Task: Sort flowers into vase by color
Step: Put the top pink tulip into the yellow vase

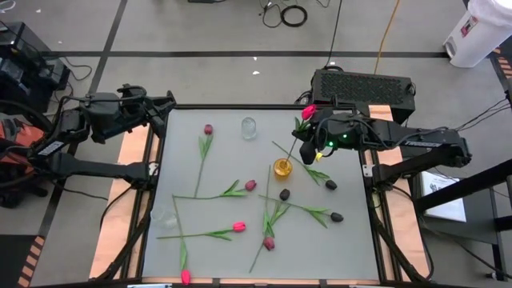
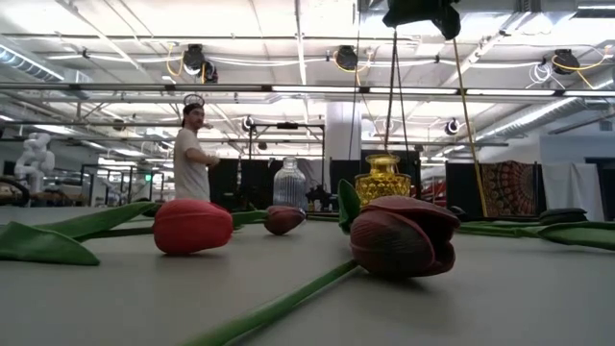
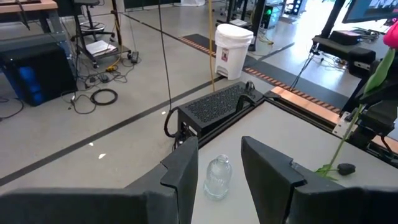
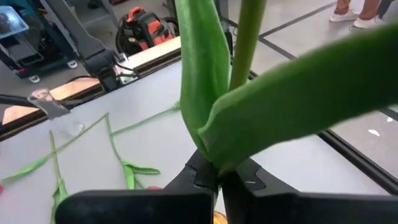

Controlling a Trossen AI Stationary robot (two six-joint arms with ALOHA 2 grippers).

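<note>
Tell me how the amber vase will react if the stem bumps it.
The amber vase looks small, narrow-necked and glassy, so it would probably tip or slide easily. The held pink tulip in the right gripper has a thin stem, likely bending first.

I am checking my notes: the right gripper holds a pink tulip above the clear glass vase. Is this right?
Not quite. The right gripper holds the pink tulip above the amber vase, as the high view shows; the clear vase stands apart.
</note>
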